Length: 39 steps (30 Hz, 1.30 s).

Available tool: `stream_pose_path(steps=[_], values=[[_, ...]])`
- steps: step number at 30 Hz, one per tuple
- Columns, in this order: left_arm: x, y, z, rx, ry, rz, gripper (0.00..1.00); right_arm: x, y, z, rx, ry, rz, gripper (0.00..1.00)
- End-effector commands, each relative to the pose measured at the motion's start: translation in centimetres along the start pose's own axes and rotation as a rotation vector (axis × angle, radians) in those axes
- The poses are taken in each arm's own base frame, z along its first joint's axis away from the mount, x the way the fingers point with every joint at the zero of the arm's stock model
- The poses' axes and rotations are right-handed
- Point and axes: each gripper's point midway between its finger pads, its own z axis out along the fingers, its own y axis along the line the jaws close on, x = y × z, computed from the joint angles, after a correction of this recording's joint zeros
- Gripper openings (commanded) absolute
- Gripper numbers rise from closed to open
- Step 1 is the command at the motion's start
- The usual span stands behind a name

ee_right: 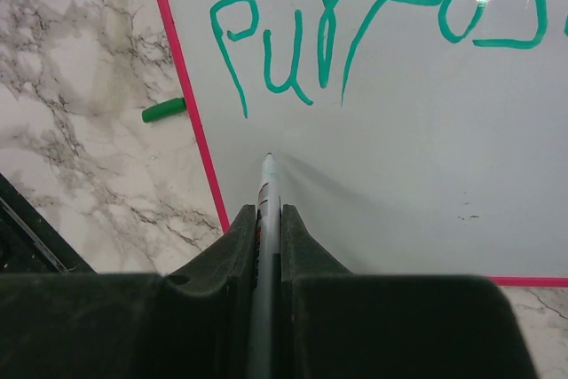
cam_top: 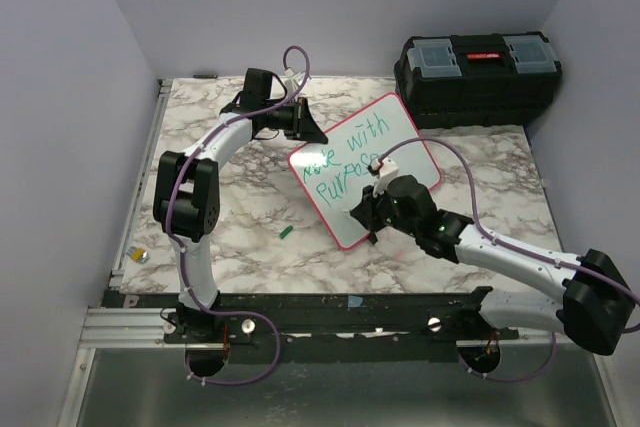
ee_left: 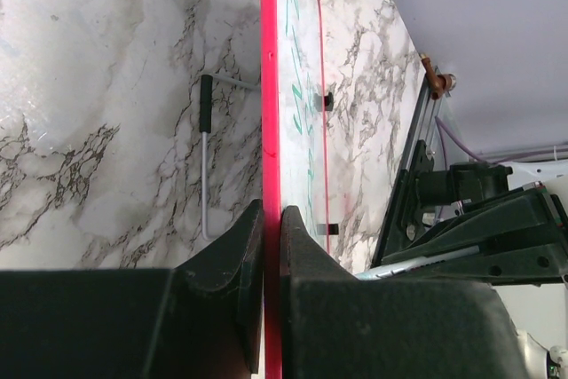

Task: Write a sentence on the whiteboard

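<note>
The glossy white rectangular whiteboard with a thin pink-red frame [cam_top: 400, 142] is tilted up at an angle in the middle of the marble-patterned table [cam_top: 250, 207]. On it stands green handwriting that ends in "with Purpose". The left gripper [ee_left: 272, 228] is clamped on the frame at the board's far left edge. The right gripper [ee_right: 269, 219] is closed around a slim grey marker [ee_right: 268, 184], whose tip points at the blank area under the words. A small green cap [cam_top: 287, 232] lies just beside the board, and a black plastic toolbox [cam_top: 478, 67] stands at the far right.

green handwriting on whiteboard [cam_top: 345, 215], two lines. upper line ended in "with"; word before it was too unclear to read. lower line read "purpos" in right wrist view, rest out of sight.
</note>
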Motion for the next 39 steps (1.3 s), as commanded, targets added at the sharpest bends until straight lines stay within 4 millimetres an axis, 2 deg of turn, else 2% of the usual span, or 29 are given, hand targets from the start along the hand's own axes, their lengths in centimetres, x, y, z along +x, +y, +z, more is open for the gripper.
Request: stream_pose_path(steps=[1, 13, 25, 39], values=[[-2.0, 0.4, -0.7, -0.047, -0.066, 0.158, 0.0, -1.2, 0.1, 0.4, 0.014, -0.048, -0.039, 0.01], [-2.1, 0.4, -0.6, -0.047, -0.068, 0.158, 0.0, -0.1, -0.9, 1.0, 0.081, -0.012, -0.059, 0.01], [-1.8, 0.5, -0.6, -0.048, -0.065, 0.152, 0.0, 1.8, -1.5, 0.4, 0.119, 0.042, -0.07, 0.01], [-1.8, 0.5, -0.6, -0.048, -0.066, 0.152, 0.0, 3.3, -0.9, -0.6, 0.116, 0.079, -0.058, 0.01]])
